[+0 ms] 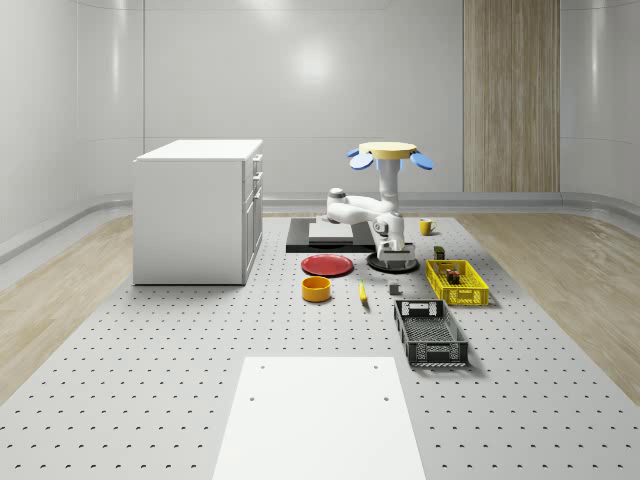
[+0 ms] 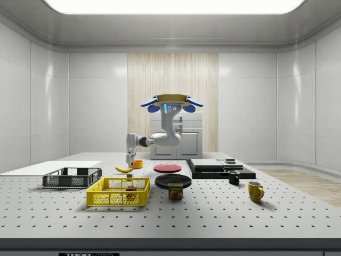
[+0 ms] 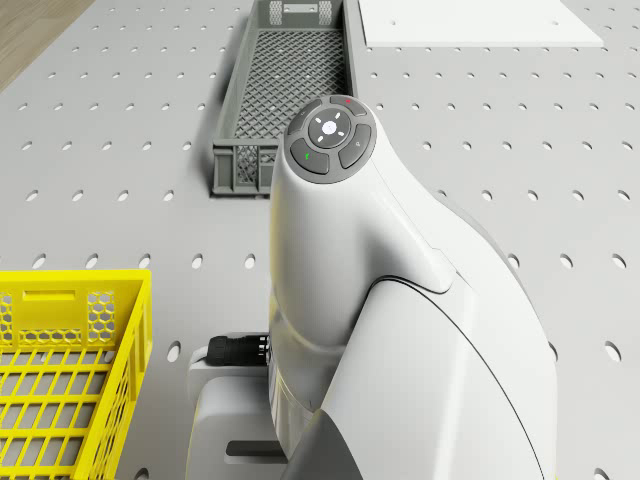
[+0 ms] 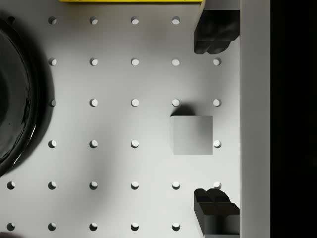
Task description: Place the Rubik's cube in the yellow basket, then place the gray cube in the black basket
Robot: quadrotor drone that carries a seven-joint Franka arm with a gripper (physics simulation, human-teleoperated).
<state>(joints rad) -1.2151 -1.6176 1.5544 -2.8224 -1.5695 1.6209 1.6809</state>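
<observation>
The perforated desk [image 1: 150, 380] carries everything, and the drone [image 1: 390, 152] hovers above its middle part, over the black plate [image 1: 392, 264] and near the yellow basket [image 1: 456, 281]. A white cabinet [image 1: 198, 210] stands well apart, on the whole-scene view's left.

The arm [image 1: 360, 208] hangs down from the drone, bends sideways at the elbow and then turns its last part straight down to the desk. In the side view the hand [image 2: 129, 160] hangs low over the desk, behind the black basket [image 2: 72, 177] and the yellow basket, with the banana [image 2: 124, 169] just beside it.

The hand is spread wide and holds nothing. In the wrist view its two dark fingertips [image 4: 213, 37] stand far apart, and the gray cube [image 4: 191, 135] lies on the desk between them, touching neither. The hand looks straight down on the cube.

The Rubik's cube [image 2: 130, 188] already lies inside the yellow basket, partly hidden by the basket's mesh wall. The black basket stands nearby, next to a white sheet [image 1: 320, 420].

In the drone view the arm covers much of the desk, and the yellow basket is cut off at the edge. In the wrist view only a curved part of the black plate shows.
</observation>
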